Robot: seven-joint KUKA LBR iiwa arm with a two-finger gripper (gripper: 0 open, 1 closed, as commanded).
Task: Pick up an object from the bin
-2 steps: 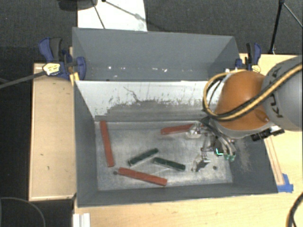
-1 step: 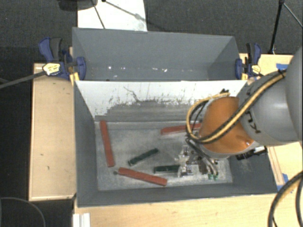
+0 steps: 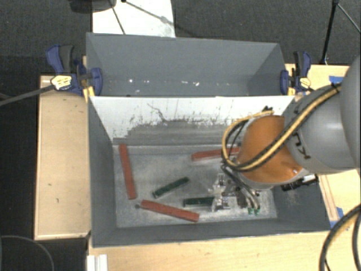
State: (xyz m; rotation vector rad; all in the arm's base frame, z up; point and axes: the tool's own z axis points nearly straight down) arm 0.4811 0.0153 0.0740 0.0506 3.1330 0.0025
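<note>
One dark green marker [image 3: 198, 201] just view-left of claw [image 3: 228, 200]; grip state: cannot tell.

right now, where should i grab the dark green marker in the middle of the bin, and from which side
Probably at its middle, straight down from above, closing across its narrow width. The dark green marker lies flat and slanted on the bin floor, with bare floor along both long sides, apart from the red stick in front of it.
</note>
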